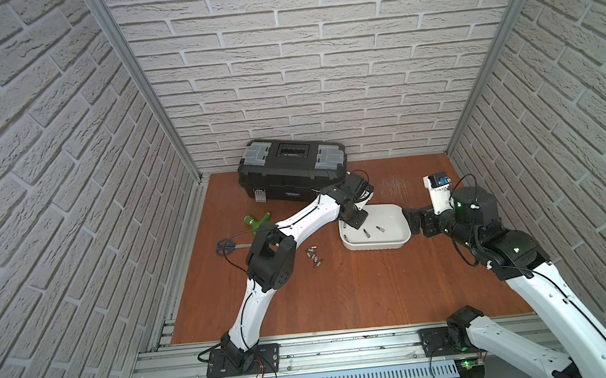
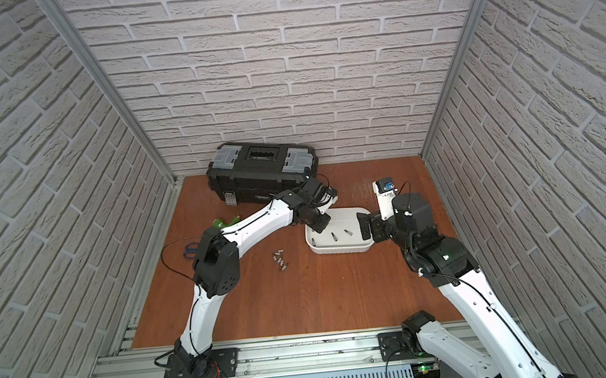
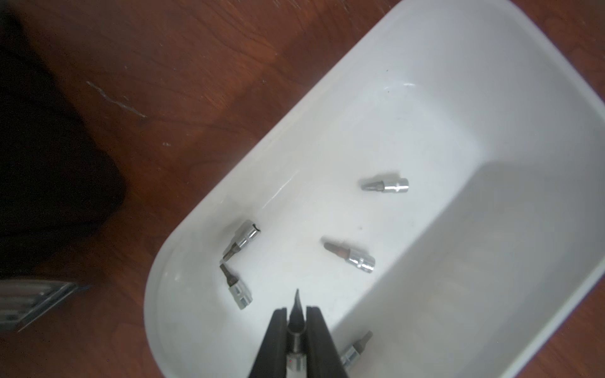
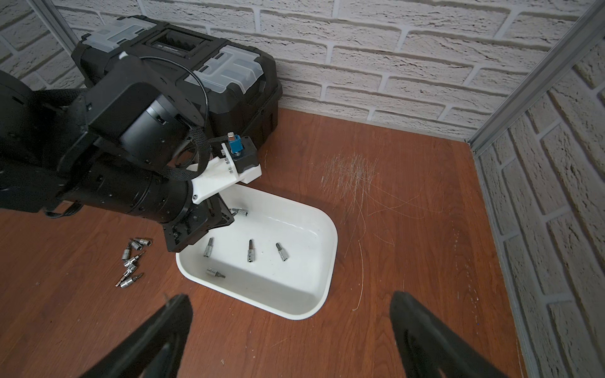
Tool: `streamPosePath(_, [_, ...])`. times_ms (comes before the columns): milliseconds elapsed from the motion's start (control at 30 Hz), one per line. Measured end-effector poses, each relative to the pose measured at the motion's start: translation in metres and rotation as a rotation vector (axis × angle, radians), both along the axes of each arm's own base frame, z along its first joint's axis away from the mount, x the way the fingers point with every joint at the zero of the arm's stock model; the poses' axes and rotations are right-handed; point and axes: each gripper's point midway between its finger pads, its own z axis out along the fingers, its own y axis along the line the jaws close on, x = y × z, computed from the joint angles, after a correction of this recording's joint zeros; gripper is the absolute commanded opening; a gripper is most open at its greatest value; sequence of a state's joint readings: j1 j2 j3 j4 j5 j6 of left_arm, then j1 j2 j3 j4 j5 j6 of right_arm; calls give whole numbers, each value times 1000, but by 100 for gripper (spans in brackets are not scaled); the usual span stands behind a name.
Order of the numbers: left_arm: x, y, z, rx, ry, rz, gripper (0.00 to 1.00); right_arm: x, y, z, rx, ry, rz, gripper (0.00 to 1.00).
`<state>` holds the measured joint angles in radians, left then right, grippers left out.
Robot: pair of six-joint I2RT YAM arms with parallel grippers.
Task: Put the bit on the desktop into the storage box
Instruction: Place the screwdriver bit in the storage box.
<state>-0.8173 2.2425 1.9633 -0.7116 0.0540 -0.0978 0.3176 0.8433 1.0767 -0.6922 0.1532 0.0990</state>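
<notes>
My left pincer (image 3: pixel 296 309): only the finger ends show in its wrist view; the rest runs off the picture's edge. In both top views its fingers are too small to tell apart.
Held bit (image 3: pixel 296 347): tip pokes out; the shank sits between my fingers and is cut by the edge.
Lying bit (image 3: pixel 357 348): half covered by my finger.
White box (image 3: pixel 458 49): one end cut off.
Toolbox (image 3: pixel 49 157): a dark blur, cut by the edge.
My right pincer (image 4: pixel 291 296): blurred fingers, bases cut off.
Scissors (image 1: pixel 226 246): blades under my left elbow.
Loose bits (image 1: pixel 314 256): too small to count in both top views.
</notes>
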Motion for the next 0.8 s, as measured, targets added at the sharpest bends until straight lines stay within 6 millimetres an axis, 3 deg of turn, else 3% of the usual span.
streamPosePath(500, [-2, -7, -36, 35, 75, -13, 11, 1, 0, -1, -3, 4, -3, 99])
streamPosePath(800, [-4, -8, -42, 38, 91, -13, 13, 1, 0, -3, -5, 9, -3, 99])
